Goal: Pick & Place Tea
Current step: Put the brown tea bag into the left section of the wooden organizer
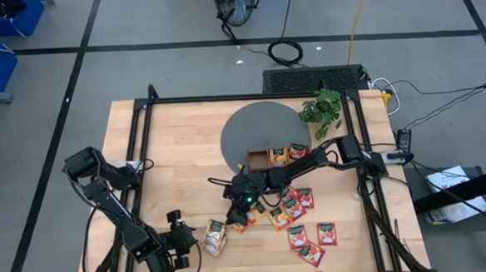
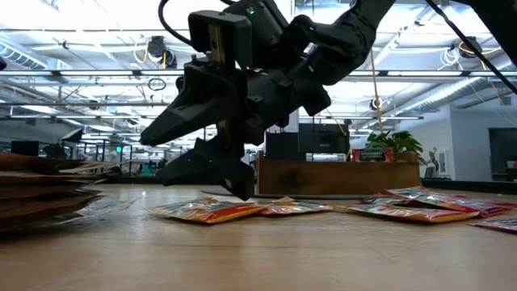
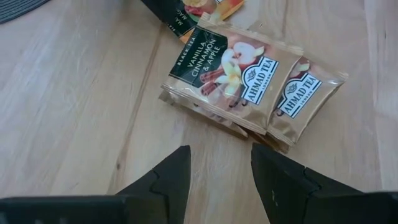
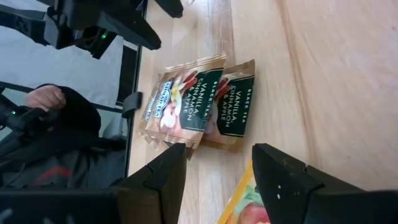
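Observation:
Two or three pale beige tea sachets (image 1: 215, 236) lie stacked flat on the wooden table near its front edge. My left gripper (image 1: 190, 237) stands open just left of them, with nothing between its fingers (image 3: 221, 158); the stack (image 3: 242, 78) lies ahead of it. My right gripper (image 1: 233, 214) hangs open and slanting down just behind the stack (image 4: 193, 102), low over an orange sachet (image 4: 242, 202) whose corner shows between its fingers; touching or not, I cannot tell. More red and orange sachets (image 1: 297, 204) lie flat to the right.
A brown wooden tray (image 1: 259, 158) holding a few sachets sits on a grey round mat (image 1: 255, 127) at the back, and a small green plant (image 1: 323, 111) is behind it. A person's hand and dark sleeve (image 4: 50, 106) show beyond the table's front edge. Bare wood lies at the left.

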### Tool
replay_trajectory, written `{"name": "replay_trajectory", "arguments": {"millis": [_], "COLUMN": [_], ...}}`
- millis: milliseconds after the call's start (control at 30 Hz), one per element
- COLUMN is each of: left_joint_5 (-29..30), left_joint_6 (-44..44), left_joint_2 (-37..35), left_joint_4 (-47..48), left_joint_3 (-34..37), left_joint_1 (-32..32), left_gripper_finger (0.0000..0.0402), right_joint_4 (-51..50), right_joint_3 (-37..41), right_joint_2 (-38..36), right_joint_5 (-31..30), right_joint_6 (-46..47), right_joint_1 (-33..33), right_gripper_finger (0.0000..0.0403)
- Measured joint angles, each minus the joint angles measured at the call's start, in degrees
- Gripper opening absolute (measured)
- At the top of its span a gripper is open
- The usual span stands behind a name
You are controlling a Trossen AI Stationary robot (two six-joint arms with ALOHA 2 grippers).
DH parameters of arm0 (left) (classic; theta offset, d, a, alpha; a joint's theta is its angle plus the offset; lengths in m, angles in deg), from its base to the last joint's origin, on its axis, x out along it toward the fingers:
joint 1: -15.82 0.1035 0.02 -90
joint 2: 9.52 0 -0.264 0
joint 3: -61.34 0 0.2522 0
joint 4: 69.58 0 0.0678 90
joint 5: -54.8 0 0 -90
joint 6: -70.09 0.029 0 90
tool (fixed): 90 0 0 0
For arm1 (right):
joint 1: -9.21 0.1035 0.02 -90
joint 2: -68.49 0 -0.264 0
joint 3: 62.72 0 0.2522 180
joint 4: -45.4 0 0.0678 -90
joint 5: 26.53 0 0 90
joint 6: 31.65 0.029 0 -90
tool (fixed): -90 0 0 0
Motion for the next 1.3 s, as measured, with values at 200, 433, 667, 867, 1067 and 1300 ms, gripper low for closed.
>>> {"name": "replay_trajectory", "arguments": {"millis": [200,433,667,867,1067,1300], "left_joint_5": [0.09,0.13,0.19,0.22,0.75,1.57], "left_joint_6": [0.34,0.43,0.79,0.82,0.82,1.09], "left_joint_2": [0.00,0.00,-0.02,-0.02,-0.02,-0.02], "left_joint_4": [0.01,-0.01,-0.01,0.01,0.01,-0.12], "left_joint_3": [0.00,0.00,0.00,0.00,0.00,0.00], "left_joint_1": [0.09,0.11,0.11,0.11,0.11,0.11], "left_gripper_finger": [0.0172,0.0172,0.0172,0.0172,0.0172,0.0172], "right_joint_4": [2.64,2.83,0.86,1.66,2.99,5.04], "right_joint_3": [-0.10,-0.31,-1.21,-1.22,-1.31,-1.27], "right_joint_2": [0.00,0.00,0.00,0.97,1.84,1.92], "right_joint_5": [-0.82,-2.70,-4.05,-3.98,-3.81,-3.84], "right_joint_6": [-0.21,-1.07,-3.19,-2.45,-1.62,-1.54], "right_joint_1": [1.21,1.30,1.39,1.49,1.89,2.44], "right_gripper_finger": [0.0171,0.0171,0.0171,0.0171,0.0171,0.0171]}}
